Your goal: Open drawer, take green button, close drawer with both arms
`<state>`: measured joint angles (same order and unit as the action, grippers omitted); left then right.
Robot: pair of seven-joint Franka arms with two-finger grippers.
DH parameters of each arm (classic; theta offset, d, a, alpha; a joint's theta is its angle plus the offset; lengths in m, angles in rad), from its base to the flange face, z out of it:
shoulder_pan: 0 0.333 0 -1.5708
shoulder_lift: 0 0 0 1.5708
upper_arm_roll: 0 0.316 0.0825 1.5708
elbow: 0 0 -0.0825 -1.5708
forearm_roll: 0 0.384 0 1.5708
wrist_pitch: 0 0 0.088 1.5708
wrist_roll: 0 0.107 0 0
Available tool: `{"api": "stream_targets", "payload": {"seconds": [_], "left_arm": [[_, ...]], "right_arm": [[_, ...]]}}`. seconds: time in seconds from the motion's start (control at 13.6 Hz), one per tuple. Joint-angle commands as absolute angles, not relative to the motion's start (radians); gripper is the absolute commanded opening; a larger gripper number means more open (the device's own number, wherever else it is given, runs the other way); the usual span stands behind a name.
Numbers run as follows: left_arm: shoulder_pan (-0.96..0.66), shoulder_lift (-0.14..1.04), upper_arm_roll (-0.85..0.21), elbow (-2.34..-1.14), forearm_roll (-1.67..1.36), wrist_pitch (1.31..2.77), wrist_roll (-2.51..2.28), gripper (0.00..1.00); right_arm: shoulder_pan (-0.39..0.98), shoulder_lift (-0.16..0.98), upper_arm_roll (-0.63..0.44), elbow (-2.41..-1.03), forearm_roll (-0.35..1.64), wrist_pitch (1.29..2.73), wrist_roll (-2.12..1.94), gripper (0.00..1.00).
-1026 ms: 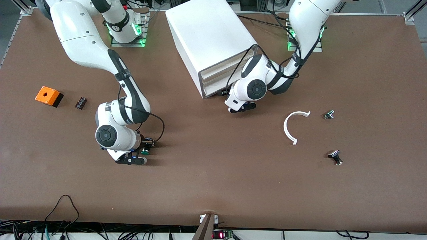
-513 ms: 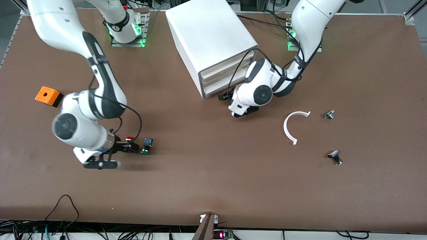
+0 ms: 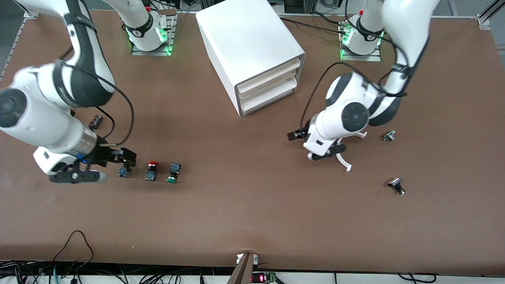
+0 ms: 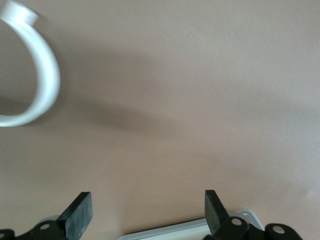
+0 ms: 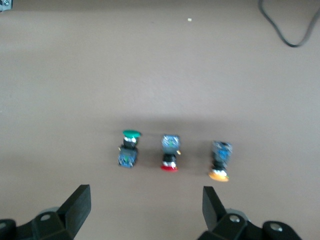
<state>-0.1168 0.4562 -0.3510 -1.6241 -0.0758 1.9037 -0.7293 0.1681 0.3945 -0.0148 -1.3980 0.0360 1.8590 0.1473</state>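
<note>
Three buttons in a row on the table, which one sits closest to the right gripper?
The yellow-capped button, at the row's end toward the right arm's end of the table, beside the open right gripper. The red-capped button and green-capped button lie farther along.

Front camera: high, faces both arm bases, takes in the whole desk (image 3: pixel 252 221). Left wrist camera: close over bare desk, shares the white ring piece (image 4: pixel 42 75) with the front view. Right wrist camera: looks down from higher up, shares the three buttons, green-capped button (image 5: pixel 129 148) included.

The white left arm's black two-finger end effector (image 4: pixel 145 215) hangs wide open, empty. The right end effector (image 5: pixel 145 210) too.
</note>
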Motion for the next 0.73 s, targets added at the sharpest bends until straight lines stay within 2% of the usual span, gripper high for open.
{"api": "stream_targets", "payload": {"seconds": [0.0, 0.22, 0.44, 0.66], "left_arm": [[-0.109, 0.384, -0.324, -1.5, -0.025, 1.72, -0.598, 0.99], [-0.121, 0.197, -0.152, -1.575, -0.04, 1.718, -0.341, 0.99], [-0.107, 0.089, -0.003, -1.63, -0.037, 1.697, -0.051, 0.99], [0.0, 0.045, -0.008, -1.646, -0.023, 1.68, -0.023, 0.99]], "right_arm": [[0.166, 0.289, -0.031, -1.436, 0.035, 1.769, 0.138, 0.99], [0.141, 0.212, -0.044, -1.439, 0.032, 1.654, 0.146, 0.99], [0.109, 0.131, -0.037, -1.471, 0.014, 1.586, 0.149, 0.99], [0.052, 0.014, 0.023, -1.596, 0.006, 1.623, 0.169, 0.99]]}}
